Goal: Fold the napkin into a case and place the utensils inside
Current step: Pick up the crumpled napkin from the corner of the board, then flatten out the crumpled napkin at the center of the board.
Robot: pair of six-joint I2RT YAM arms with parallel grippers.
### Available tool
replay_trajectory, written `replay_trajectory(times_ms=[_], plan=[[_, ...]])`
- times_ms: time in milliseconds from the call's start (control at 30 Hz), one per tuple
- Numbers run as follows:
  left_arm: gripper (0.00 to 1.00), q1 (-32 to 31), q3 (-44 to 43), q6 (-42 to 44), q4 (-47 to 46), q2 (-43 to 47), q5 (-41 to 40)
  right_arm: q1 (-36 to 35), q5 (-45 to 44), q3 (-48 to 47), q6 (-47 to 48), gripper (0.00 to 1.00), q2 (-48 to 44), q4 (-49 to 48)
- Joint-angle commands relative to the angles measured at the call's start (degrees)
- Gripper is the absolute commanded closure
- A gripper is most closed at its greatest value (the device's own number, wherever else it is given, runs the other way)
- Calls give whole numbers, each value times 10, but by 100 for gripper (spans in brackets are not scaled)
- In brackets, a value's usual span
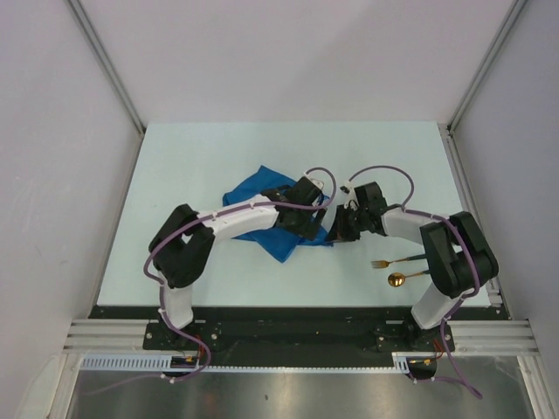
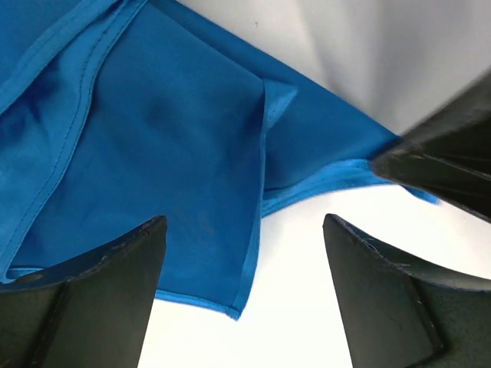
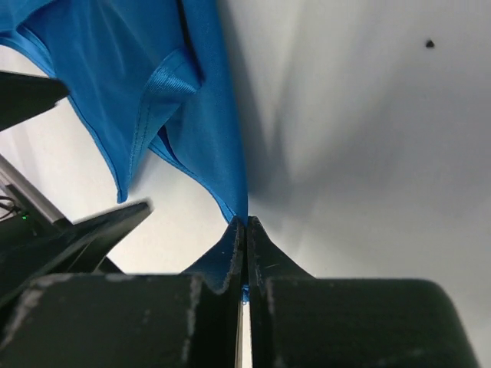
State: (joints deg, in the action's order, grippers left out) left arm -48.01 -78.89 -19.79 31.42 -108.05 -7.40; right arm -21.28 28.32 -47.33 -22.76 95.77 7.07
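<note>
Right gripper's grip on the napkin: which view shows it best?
Right wrist: the right gripper is shut on the napkin corner. Top view shows only their meeting; left wrist shows it blurred at the napkin's edge.

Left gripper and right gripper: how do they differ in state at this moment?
The left gripper is open; the right gripper is shut. The left gripper holds nothing and hangs over the napkin; the right gripper pinches a napkin edge. Both are black and are at the same napkin.
</note>
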Motion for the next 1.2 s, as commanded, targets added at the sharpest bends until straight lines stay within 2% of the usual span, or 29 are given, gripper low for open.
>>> replay_trajectory(times_ms=[0,133,233,267,300,367,433,567,667,767,933,1033,1167], plan=[[14,-2,-10,-23,-1,-32,-73,11,35,13,-11,100,-44,-50],[17,-2,15,-32,-36,-43,-58,13,44,19,-19,100,-53,-55],[31,-2,9,-38,-54,-56,-39,13,49,28,-34,100,-66,-65],[52,-2,5,-37,-57,-59,-39,13,49,29,-35,100,-70,-65],[68,-2,-6,-33,-47,-62,-49,13,48,28,-32,100,-74,-65],[100,-2,-50,-19,12,-50,-130,18,21,19,-15,100,-86,-44],[100,-2,-84,9,60,-19,-206,19,-21,-6,25,100,-96,21],[100,-2,-127,65,118,82,-287,27,-192,-53,68,100,-167,117],[100,-1,-137,88,149,164,-303,31,-244,-83,81,100,-223,154],[100,4,-117,90,148,254,-276,33,-271,-118,92,100,-299,181],[100,11,-74,56,111,423,-233,36,-262,-162,94,100,-428,213],[100,12,-30,68,49,501,-192,34,-196,-184,97,100,-499,219],[100,11,-15,69,10,610,-170,31,-71,-223,108,100,-551,245]])
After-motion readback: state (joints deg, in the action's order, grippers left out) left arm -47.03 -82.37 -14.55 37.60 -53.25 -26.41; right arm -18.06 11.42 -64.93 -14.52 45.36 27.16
